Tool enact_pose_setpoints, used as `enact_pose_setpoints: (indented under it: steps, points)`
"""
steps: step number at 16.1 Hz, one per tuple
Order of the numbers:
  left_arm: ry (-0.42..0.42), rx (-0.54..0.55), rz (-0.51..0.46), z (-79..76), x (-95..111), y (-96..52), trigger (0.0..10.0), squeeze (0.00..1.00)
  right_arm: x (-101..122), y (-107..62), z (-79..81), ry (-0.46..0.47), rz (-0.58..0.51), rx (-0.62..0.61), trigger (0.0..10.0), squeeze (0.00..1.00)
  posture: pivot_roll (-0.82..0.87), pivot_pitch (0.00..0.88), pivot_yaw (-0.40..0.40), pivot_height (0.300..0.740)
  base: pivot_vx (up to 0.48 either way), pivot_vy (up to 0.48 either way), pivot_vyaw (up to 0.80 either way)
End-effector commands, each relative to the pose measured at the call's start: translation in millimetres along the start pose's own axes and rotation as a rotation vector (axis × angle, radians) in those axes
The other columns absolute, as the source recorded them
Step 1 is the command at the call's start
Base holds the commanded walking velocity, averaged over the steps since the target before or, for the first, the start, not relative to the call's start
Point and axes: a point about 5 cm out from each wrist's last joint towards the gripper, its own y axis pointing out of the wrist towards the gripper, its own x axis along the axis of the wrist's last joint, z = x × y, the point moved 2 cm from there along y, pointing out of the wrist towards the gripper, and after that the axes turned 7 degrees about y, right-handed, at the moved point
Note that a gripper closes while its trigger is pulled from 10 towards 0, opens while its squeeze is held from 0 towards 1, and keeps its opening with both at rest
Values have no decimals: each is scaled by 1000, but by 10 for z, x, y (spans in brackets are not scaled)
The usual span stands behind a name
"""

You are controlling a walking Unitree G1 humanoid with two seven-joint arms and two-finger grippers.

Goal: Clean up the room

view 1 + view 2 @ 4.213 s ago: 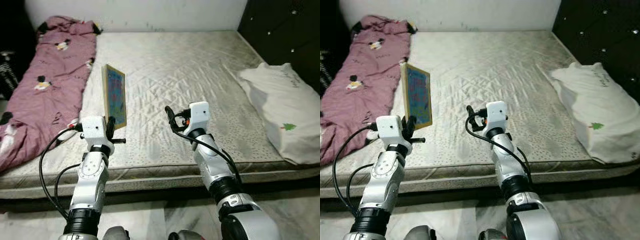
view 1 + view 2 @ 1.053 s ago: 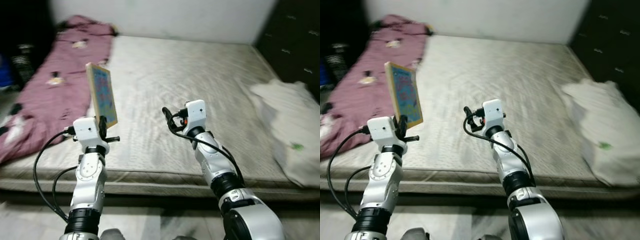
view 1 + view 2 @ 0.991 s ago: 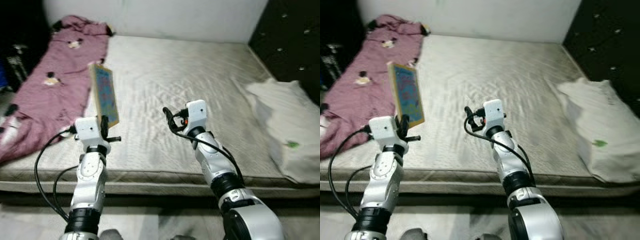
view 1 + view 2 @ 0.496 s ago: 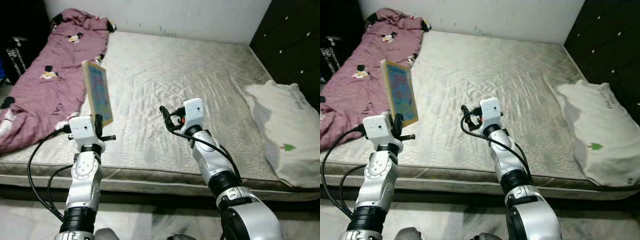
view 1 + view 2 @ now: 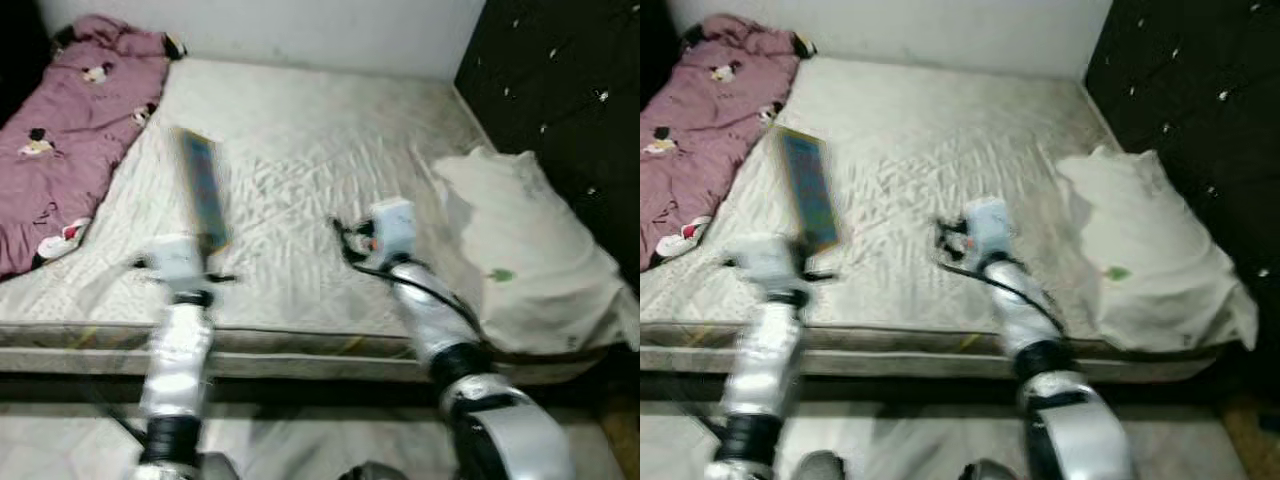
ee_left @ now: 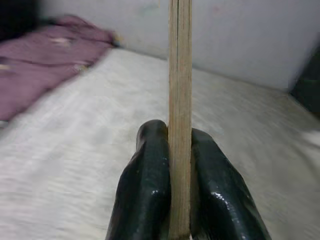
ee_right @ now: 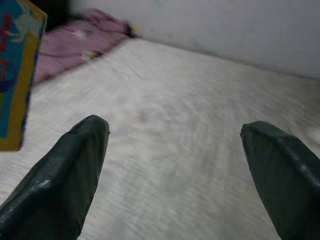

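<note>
A thin book with a blue cover and yellow-brown rim (image 5: 203, 190) stands upright above the front of the mattress (image 5: 300, 130), pinched at its lower edge by my left gripper (image 5: 207, 252). In the left wrist view the book's edge (image 6: 179, 90) sits between the two black fingers (image 6: 146, 190), which are shut on it. My right gripper (image 5: 345, 238) hovers over the mattress to the right of the book. It is open, its fingers (image 7: 67, 180) wide apart with nothing between them. The book's cover (image 7: 15, 80) shows beside them.
A pink blanket with cartoon prints (image 5: 60, 130) lies along the mattress's left side. A white pillow (image 5: 515, 265) rests at the right, by a dark tufted headboard (image 5: 560, 90). Pale floor (image 5: 300, 440) runs below the bed's front edge. Both eye views are blurred.
The whole picture has swung to the left and blurred, so the camera moved. The book stays in my left gripper, and the right gripper stays open.
</note>
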Motion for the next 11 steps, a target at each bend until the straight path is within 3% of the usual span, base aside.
enact_pose_setpoints:
  steps: [1,6,11]
  points:
    - [14,11,-62,69,147,52,10000,0,69,49,101,7,-24,26,10000,0,84,0,-69,740,0,0,0]
    - [-12,-12,-92,47,186,47,10000,0,72,53,97,6,-24,25,10000,0,81,0,-71,740,0,0,0]
    - [-19,-17,-96,38,194,50,10000,0,76,58,94,5,-24,25,10000,0,81,0,-72,740,288,0,0]
